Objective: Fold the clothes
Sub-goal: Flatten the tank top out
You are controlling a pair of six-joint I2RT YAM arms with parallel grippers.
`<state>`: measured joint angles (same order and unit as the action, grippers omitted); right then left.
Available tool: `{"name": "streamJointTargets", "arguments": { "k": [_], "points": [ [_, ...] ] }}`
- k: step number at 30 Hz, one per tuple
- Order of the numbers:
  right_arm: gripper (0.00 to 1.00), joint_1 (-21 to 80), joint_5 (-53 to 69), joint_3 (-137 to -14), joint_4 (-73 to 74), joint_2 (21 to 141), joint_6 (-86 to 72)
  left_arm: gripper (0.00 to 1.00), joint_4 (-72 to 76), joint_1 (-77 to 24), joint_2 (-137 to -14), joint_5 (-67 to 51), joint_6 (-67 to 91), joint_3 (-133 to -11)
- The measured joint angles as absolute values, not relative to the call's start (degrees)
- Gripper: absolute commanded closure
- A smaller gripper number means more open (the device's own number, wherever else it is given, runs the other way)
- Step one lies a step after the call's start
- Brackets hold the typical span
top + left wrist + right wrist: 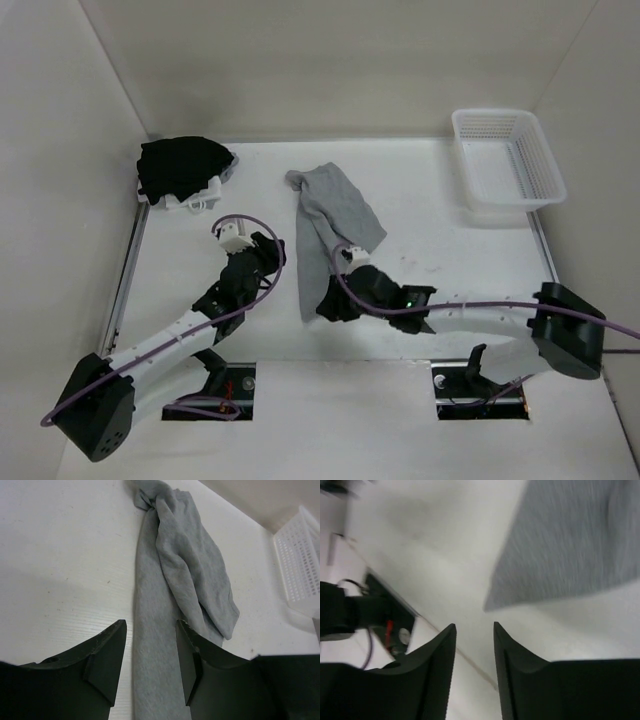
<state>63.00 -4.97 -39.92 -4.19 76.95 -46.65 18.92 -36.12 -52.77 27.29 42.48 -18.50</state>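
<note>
— Top external view: the grey T-shirt (335,215) lies mid-table (450,260), bunched into a long crumpled strip, well apart from the white basket (505,160) and the black bundle (185,165). Which step is that?

— Probably spreading it out; no neat fold shows yet. The next move likely calls for each arm to pinch an edge or corner and draw the cloth flat.

— And the left gripper (150,630)?

— Its fingers (107,650) stand partly open and grasp nothing. The strip shows in the gap between them, lying on the table; whether they touch it cannot be told.

— The right gripper (474,627)?

— It sits by the strip's near end. The wrist view is blurred, but its fingers (512,655) are parted with only bare table between, and a shirt corner lies just beyond.
</note>
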Motion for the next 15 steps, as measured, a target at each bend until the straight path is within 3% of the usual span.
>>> {"name": "streamJointTargets", "arguments": {
  "k": [4, 7, 15],
  "points": [
    [0.42, 68.93, -11.79, -38.59, -3.99, 83.02, -54.13, 0.57, 19.07, -34.09, -48.84, 25.80, 43.22, -17.17],
    [0.42, 71.02, -14.92, -38.59, -7.38, 86.06, -59.24, 0.57, 18.41, -33.76, -45.84, 24.93, 43.35, -16.71],
    [0.53, 72.07, -19.90, -37.32, -19.16, 95.18, -72.16, 0.57, 17.04, -33.76, -42.11, 23.68, 43.51, -15.57]
  ]
}}
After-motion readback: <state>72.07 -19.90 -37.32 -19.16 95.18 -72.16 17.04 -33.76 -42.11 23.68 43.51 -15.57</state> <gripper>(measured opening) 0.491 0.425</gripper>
